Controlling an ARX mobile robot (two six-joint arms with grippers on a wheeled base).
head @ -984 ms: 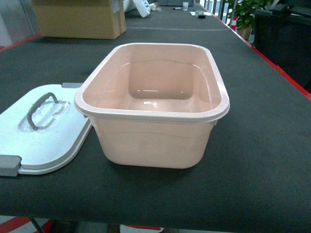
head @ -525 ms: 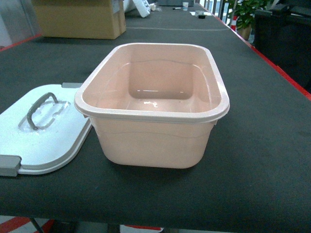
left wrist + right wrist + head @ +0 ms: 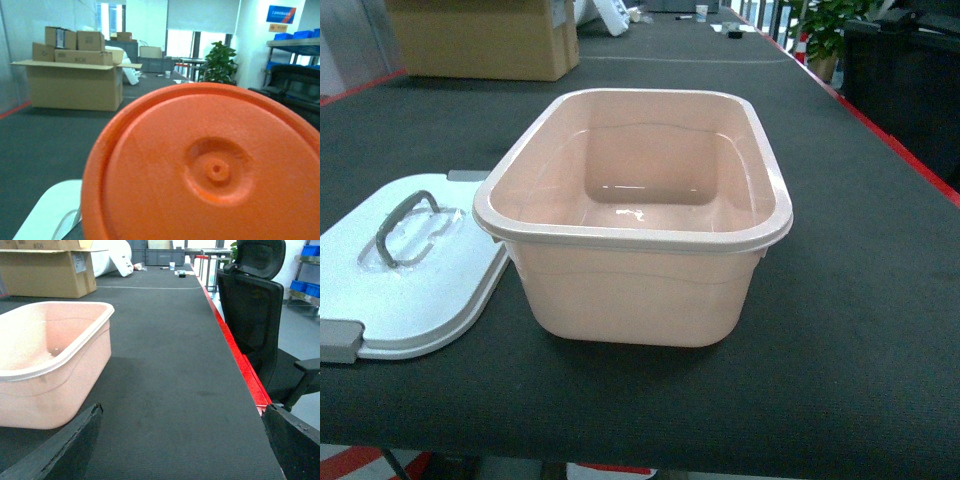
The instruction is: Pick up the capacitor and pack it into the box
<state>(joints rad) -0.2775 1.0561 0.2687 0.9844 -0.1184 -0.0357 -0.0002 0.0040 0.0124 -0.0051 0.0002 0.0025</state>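
White lid lies flat near the tabletop's left edge, just beside the box, which sits open, empty, mid-tabletop. Capacitor fills the left wrist view, round end cap facing the lens, so its long axis likely runs along that camera's line of sight. Looks rigid, smooth, probably light and a bit slippery; best taken across the side wall. Left pincer: partly closed, holding the capacitor. Right pincer fingers spread wide, nothing held.

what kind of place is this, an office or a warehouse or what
Most likely a workshop or packing area in an office-style building: open cardboard boxes on a long dark-matted table, blue storage bins on shelving, plus an office chair.
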